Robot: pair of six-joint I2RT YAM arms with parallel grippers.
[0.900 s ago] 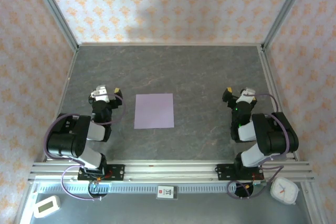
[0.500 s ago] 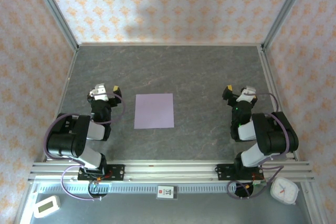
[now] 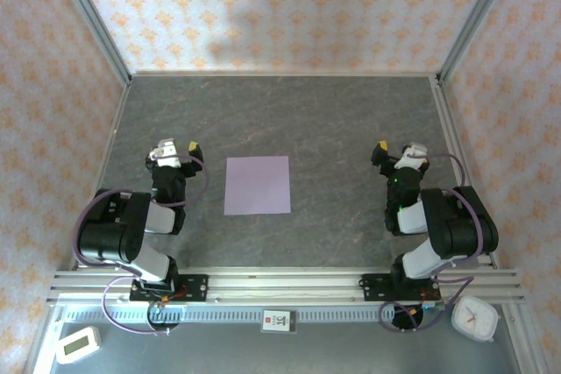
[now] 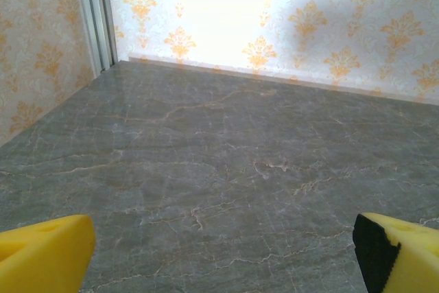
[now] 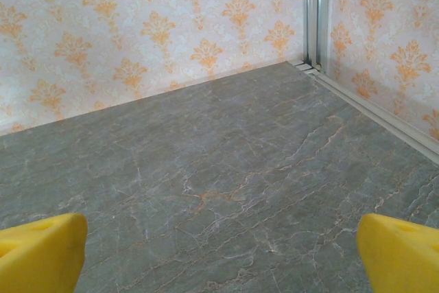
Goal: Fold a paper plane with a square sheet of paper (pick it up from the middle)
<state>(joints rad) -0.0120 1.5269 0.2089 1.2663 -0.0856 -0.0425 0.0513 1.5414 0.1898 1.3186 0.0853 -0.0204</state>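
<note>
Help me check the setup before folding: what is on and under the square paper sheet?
Nothing rests on the square sheet of paper; it lies flat on the grey table. The surface directly beneath is covered, so that patch cannot be seen.

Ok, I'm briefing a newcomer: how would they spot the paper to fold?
Find the grey marbled table inside the patterned walls. Between the left arm and right arm, nearer the left, lies the sheet, flat and unfolded. It is the one pale lilac square there.
</note>
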